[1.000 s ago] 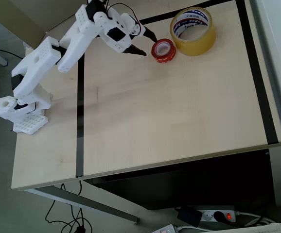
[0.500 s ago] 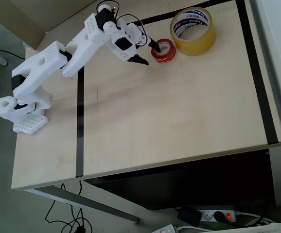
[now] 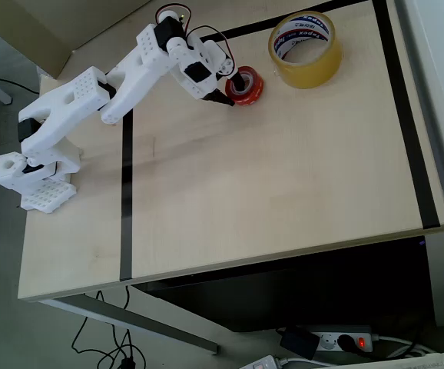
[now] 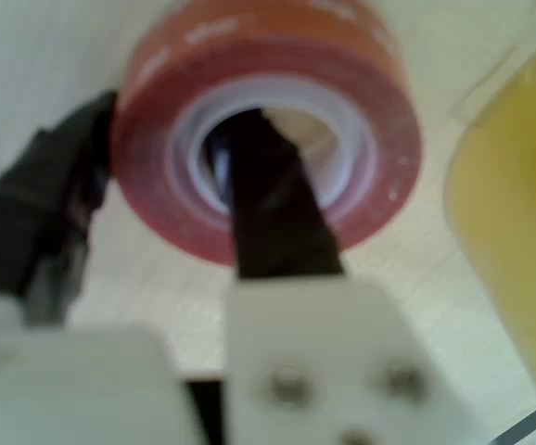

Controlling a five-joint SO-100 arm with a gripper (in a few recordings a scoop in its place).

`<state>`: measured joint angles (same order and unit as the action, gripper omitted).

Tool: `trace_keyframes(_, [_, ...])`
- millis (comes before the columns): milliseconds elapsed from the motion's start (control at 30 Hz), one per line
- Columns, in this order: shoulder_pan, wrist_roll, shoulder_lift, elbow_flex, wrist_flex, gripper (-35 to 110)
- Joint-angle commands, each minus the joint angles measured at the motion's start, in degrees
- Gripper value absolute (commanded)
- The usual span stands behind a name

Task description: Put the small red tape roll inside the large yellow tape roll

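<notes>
Red-orange and ring-shaped, the small red tape roll (image 3: 243, 84) sits at about twelve o'clock on the table (image 3: 283, 184) in the overhead view, lying flat so that its opening faces upward, with its short axis vertical. The white arm (image 3: 91, 92) reaches in from the nine o'clock side, and the gripper (image 3: 232, 84) has the roll's wall between its dark fingers. In the wrist view the roll (image 4: 157, 148) shows its whitish core, with one black finger (image 4: 273, 213) passing into the hole and the other finger (image 4: 36, 222) lying against the outside of the ring at nine o'clock. The jaws are clamped on the wall of the red roll, one inside and one outside.

At about two o'clock from the red roll, near it but apart, the large yellow tape roll (image 3: 305, 48) lies flat on the table with its opening upward, its axis vertical. Its white inner core with red and blue print is visible, and inside the ring only the table surface shows. In the wrist view its amber side (image 4: 509, 241) stands at three o'clock of the red roll, with a strip of table between them. Black tape lines (image 3: 126, 192) cross the pale wooden tabletop.
</notes>
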<state>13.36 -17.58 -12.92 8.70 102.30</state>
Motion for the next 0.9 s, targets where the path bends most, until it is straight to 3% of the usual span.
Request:
trace_keyframes(0, [-0.70,-0.09,-13.27,0.62,1.23,0])
trace_keyframes(167, [-1.49,-0.79,-25.14,0.35,-0.70,0])
trace_keyframes(367, [-0.79,-1.85,-34.01,-3.43,-10.28,0])
trace_keyframes(867, [0.00,-2.46,-20.83,-3.96,-29.09,0])
